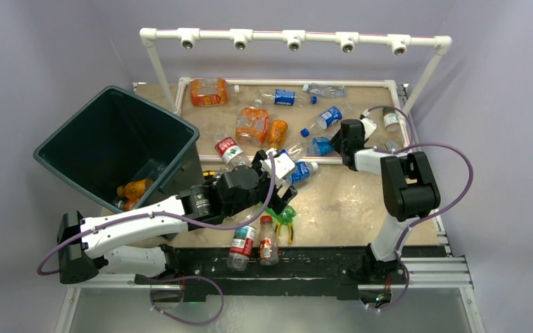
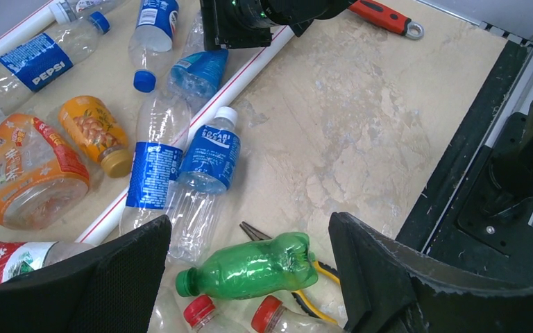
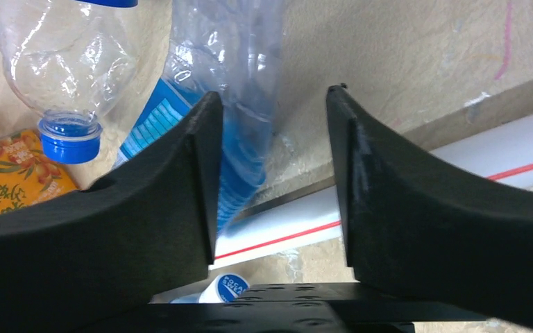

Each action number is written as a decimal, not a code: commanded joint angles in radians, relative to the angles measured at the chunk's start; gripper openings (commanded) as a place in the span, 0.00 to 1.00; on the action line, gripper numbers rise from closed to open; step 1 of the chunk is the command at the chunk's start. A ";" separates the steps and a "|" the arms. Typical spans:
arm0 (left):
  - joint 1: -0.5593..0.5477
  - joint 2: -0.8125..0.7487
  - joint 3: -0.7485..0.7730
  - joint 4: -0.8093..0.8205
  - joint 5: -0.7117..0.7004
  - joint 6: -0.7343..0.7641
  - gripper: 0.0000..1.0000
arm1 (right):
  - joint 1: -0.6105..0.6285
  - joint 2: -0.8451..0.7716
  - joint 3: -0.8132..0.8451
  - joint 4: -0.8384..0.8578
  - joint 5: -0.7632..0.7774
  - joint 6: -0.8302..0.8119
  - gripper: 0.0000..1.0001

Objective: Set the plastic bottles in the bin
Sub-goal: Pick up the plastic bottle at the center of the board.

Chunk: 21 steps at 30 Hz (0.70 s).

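Right fingers (image 3: 146, 187) straddle a crushed blue bottle (image 3: 250, 69) toward the far right of the bench (image 1: 347, 201), not yet clamped.

The bottle lies against the white pipe rail (image 3: 458, 149). One pad touches its side and the other stands apart, so the fingers are open around it. It looks empty, thin-walled and already dented: light, springy and likely slick, so it would probably buckle or squirt out under a hard squeeze. The labelled middle or the stiffer neck seems the safer hold. The left fingers (image 2: 388, 270) hang wide open and empty over a green bottle (image 2: 257, 267) near the front edge. The bin (image 1: 149, 104) stands tilted at the left edge.
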 commanded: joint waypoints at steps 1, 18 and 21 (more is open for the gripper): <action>-0.008 -0.010 -0.005 0.025 -0.012 0.006 0.83 | -0.002 0.004 0.043 0.044 -0.033 0.015 0.48; -0.023 -0.024 0.000 0.016 -0.025 0.012 0.83 | 0.000 -0.246 -0.096 0.111 -0.085 0.016 0.00; -0.025 -0.037 -0.007 0.025 -0.035 0.013 0.83 | 0.001 -0.371 -0.167 0.112 -0.092 0.013 0.00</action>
